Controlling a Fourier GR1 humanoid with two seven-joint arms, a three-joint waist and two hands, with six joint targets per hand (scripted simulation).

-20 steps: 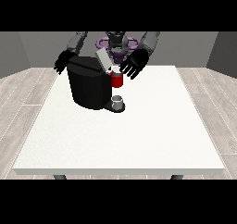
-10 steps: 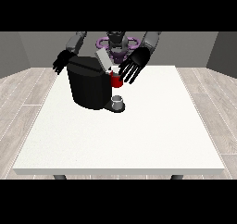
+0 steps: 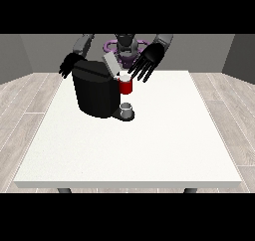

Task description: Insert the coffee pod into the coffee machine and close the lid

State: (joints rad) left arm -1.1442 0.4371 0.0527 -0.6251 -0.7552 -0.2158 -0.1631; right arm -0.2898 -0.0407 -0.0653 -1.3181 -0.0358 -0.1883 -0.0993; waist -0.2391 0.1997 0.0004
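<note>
A black coffee machine stands on the white table at the back left. Its grey lid is tilted up and open. A red pod holder with a white top sits at the machine's front, above a small grey cup on the drip base. The hand at the view's right hovers just above and to the right of the red part, fingers spread and straight, holding nothing I can see. The hand at the view's left hangs behind the machine's far left corner, fingers relaxed. The coffee pod itself I cannot make out.
The robot's torso is behind the table's far edge. The table's front half and right side stretch bare white towards the camera.
The hand at the view's right has risen a little and drawn back from the red pod holder. The other hand has shifted slightly right and up, and the lid stays as it was.
</note>
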